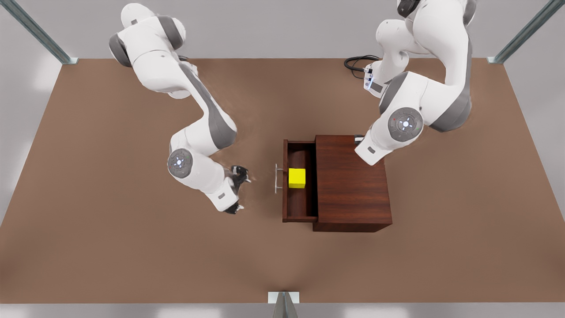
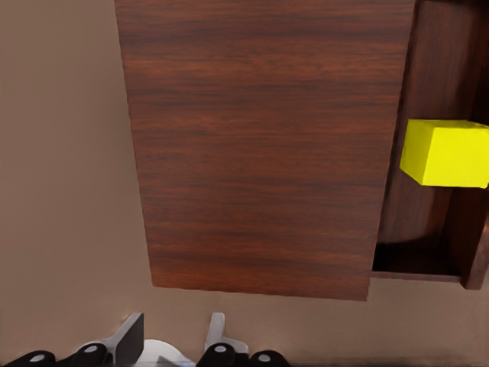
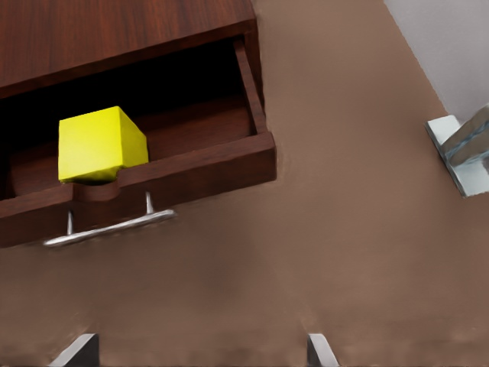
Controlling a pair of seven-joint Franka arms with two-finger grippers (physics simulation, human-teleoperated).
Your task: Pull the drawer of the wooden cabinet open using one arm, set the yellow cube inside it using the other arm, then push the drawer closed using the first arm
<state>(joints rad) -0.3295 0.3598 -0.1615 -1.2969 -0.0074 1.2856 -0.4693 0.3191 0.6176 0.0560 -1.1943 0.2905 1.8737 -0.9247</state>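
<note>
The wooden cabinet (image 1: pixel 353 181) (image 2: pixel 260 145) stands right of the table's middle. Its drawer (image 1: pixel 300 207) (image 3: pixel 191 172) is pulled out toward the front view's left, silver handle (image 1: pixel 276 179) (image 3: pixel 107 229) on its front. The yellow cube (image 1: pixel 297 178) (image 2: pixel 445 153) (image 3: pixel 99 145) rests inside the drawer, free of both grippers. My right gripper (image 1: pixel 238 190) (image 3: pixel 199 353) is open and empty, a short way from the handle on the front view's left. My left gripper (image 2: pixel 175 336) is open and empty, by the cabinet's far edge in the front view, under the wrist of the front view's right arm.
The brown table (image 1: pixel 132 247) spreads wide on all sides of the cabinet. A black cable (image 1: pixel 357 64) lies near the base of the front view's right arm. Metal frame posts (image 1: pixel 66 57) (image 3: pixel 466 149) stand at the table's corners and one (image 1: pixel 283 300) at the near edge.
</note>
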